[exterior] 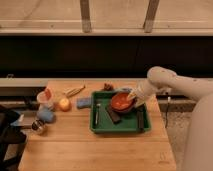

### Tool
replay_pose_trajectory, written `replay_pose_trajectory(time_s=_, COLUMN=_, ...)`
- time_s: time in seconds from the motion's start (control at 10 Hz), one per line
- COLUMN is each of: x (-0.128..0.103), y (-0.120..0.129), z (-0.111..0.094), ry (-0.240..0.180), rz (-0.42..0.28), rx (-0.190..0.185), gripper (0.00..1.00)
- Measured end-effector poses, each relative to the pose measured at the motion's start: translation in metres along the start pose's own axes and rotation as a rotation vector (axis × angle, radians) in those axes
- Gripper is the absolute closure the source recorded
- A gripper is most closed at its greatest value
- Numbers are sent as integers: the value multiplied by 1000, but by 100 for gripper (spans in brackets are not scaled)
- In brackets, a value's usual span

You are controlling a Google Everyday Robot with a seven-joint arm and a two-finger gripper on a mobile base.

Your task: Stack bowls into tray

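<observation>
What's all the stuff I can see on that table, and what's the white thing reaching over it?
Red-orange round plastic bowl: one, in the tray's far right part.
Green rectangular plastic tray: one, table centre-right.
Dark flat objects: two, in tray.
Blue block: one, left of tray.
Orange round fruit: one, left side.
White cup with red contents: one, far left.
Blue cup: one, front left.
Wooden table: one.
Gripper: one, white arm, at the bowl's right rim.
</observation>
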Motion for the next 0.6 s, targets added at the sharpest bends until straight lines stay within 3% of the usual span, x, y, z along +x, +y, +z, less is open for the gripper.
replay_pose_trajectory(time_s=0.2, x=1, y=2, z=-9, ry=-27, rz=-5, rx=-4, gripper=20)
replay_pose_trajectory(time_s=0.6, x=10, y=16, z=-51, ry=-120, rz=-40, rx=-10, gripper=20)
